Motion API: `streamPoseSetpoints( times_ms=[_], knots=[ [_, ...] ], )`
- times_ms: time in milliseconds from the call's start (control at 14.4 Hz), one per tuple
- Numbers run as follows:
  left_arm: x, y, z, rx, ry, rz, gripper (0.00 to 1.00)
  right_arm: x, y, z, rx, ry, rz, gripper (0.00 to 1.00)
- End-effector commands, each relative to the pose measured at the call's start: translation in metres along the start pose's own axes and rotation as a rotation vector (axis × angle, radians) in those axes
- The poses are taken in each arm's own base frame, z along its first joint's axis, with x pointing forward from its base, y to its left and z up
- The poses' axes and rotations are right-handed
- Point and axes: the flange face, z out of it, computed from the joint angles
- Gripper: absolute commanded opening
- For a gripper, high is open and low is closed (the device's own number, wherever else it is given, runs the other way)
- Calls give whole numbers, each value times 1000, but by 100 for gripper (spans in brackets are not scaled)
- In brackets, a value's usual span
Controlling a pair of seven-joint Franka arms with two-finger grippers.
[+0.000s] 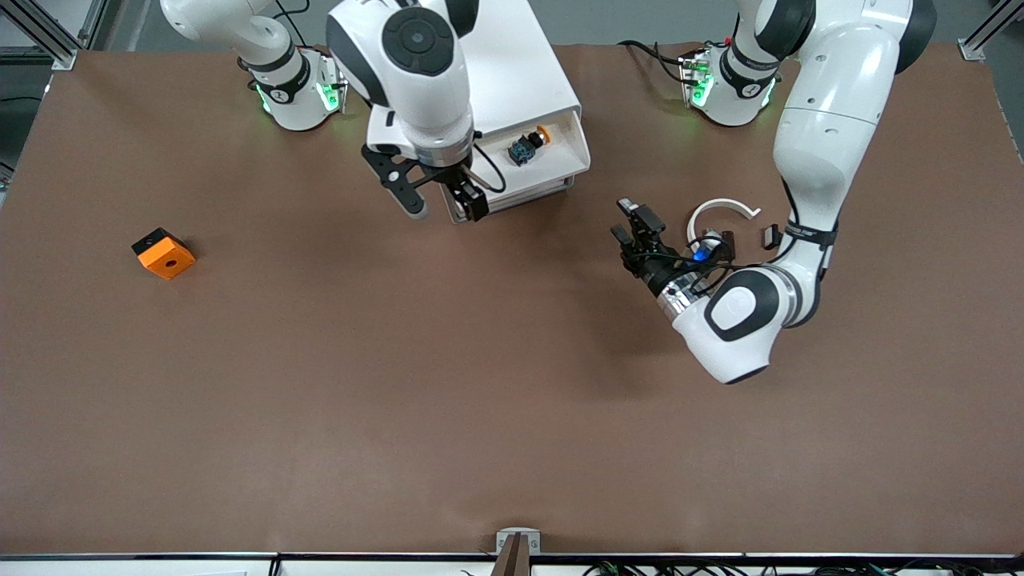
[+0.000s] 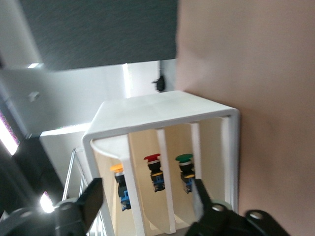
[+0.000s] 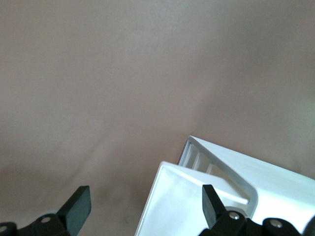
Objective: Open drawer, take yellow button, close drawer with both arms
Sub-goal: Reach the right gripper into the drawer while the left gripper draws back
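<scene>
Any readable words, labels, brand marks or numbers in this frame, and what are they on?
No text can be read in any view.
Left arm's forearm band: small dark lettering, too small to read.
Base collars of the left arm and right arm: a small mark on each, not legible.
Cabinet, drawer, button, orange block: no markings visible.

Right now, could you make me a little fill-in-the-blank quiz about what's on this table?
1. The orange-capped button lies in the open ____ of the white cabinet.
2. The left arm's fingers stand ____, with nothing between them.
3. The left wrist view shows three buttons inside the cabinet, with a yellow cap, a red cap and a ____ one.

Missing words: drawer; open; green.
</scene>
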Motion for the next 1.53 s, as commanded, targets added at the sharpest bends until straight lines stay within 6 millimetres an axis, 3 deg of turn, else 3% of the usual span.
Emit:
streamPoseSetpoints(
  times_ms=[0, 209, 487, 834, 1182, 1460],
  knots=[
    [-2, -17, -27, -116, 68, 194, 100, -27, -6, 10, -14, -15, 14, 100],
    [5, -26, -64, -247, 111, 447, 100, -45, -9, 21, -42, -138, 18, 100],
    [18, -25, -105, -429, 162, 745, 100, -74, -7, 27, -35, -144, -21, 100],
    [22, -23, -130, -576, 260, 908, 100, -107, -12, 41, 5, -134, -50, 100],
    [23, -21, -145, -653, 309, 1013, 100, -112, -14, 52, -8, -132, -70, 100],
    [27, -21, -145, -646, 386, 1005, 100, -117, -14, 60, -21, -127, -80, 100]
  ],
)
